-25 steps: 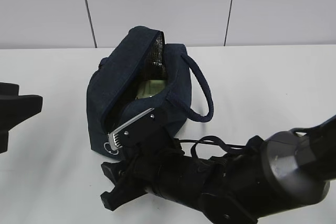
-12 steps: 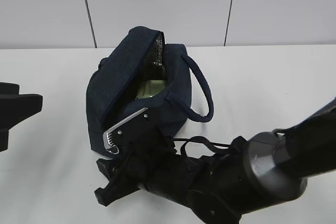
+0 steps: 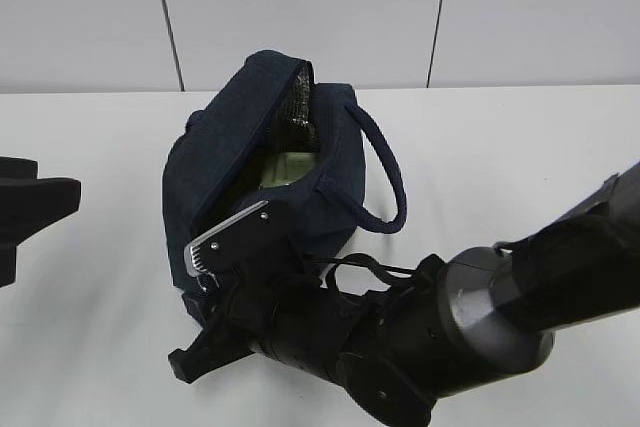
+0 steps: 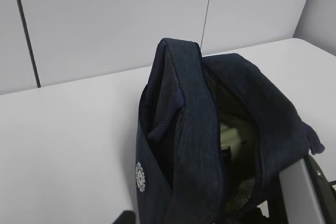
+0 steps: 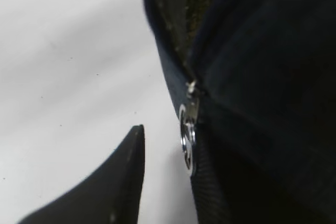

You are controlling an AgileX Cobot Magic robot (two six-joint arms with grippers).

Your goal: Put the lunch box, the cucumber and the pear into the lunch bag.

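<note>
The dark blue lunch bag [image 3: 265, 172] sits on the white counter [image 3: 500, 157] with its top gaping open. Down inside I can see the pale green lid of the lunch box [image 3: 288, 169], so that one is already in. I cannot see the cucumber or the pear anywhere; they may be hidden deeper in the bag. The right hand [image 3: 215, 312] is pressed low against the near end of the bag, right by the silver ring pull [image 5: 187, 140] of the zipper. One dark finger [image 5: 105, 192] shows just beside the ring, with a little gap between them, and I cannot tell if the hand is pinching the ring or not. The left hand [image 3: 30, 212] waits well off to the side, and its jaws stand partly open with nothing in them. I think the zipper is the next job. The ring is small and thin, so the fingers could slip past it. And if the right hand tugs while nothing holds the bag down, the soft bag might slide or tip over.
</note>
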